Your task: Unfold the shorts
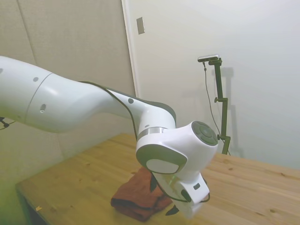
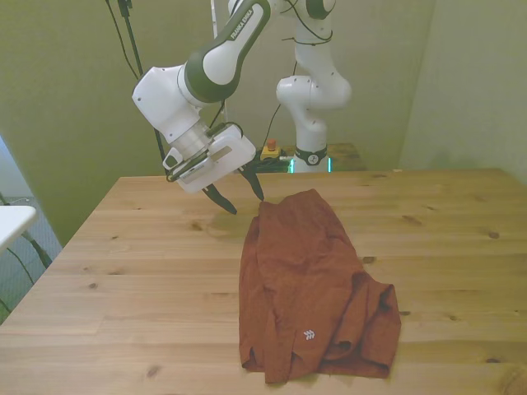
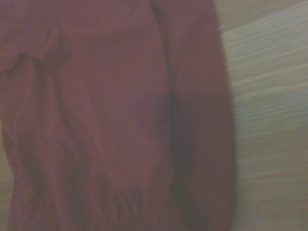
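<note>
**Approach to the far edge of the folded shorts**

The shorts (image 2: 309, 288) lie folded on the worktop (image 2: 132, 271), running from close to the far edge toward the near edge, with the bulkier, wrinkled end nearest the front camera. The claw (image 2: 241, 193) hangs above the worktop with its fingers apart and holding nothing, just beside the shorts' far corner on the front view's left.

We judge the step in hand to be the approach for a first grasp. To do it well, we should:

- Lower onto the top layer only, at a free edge or corner.
- Pinch a single ply; the wrist view shows overlapping folds (image 3: 183, 144), so we cannot tell how many layers lie there.
- Lift low and draw the layer sideways, so the lower layer stays flat.
</note>
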`<state>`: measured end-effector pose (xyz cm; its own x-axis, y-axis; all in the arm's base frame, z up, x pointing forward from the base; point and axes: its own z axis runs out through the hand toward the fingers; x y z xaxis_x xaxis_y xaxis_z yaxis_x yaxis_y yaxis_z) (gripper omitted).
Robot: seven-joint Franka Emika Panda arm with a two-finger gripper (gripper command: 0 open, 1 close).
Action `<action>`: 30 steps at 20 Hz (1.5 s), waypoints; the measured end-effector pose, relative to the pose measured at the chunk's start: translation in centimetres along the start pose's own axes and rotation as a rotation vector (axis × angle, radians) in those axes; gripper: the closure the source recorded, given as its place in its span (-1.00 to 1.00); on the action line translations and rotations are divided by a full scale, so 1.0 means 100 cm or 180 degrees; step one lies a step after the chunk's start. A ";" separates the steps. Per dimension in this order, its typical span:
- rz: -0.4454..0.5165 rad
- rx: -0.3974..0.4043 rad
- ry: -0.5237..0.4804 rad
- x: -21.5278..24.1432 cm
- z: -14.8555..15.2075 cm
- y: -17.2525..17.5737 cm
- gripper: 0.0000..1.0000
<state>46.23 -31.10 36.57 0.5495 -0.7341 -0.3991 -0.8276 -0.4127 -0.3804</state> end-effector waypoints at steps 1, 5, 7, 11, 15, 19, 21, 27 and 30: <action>-0.0035 0.0043 -0.0036 0.000 0.001 -0.002 -1.00; -0.0133 0.0181 -0.0153 -0.004 0.007 -0.009 -1.00; -0.0168 0.0184 -0.0190 -0.007 0.008 -0.011 -1.00; -0.0250 0.0200 -0.0251 -0.010 0.017 -0.015 -1.00; -0.0279 0.0170 -0.0332 -0.013 0.031 -0.018 -1.00; -0.0360 0.0249 -0.0364 -0.014 0.036 -0.020 1.00; -0.0404 0.0275 -0.0366 -0.015 0.037 -0.020 1.00; -0.0401 0.0274 -0.0373 -0.015 0.038 -0.019 1.00; -0.0402 0.0272 -0.0385 -0.015 0.040 -0.018 1.00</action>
<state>47.31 -27.11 34.55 0.6623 -0.6072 -0.4390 -0.7414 -0.4463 -0.5011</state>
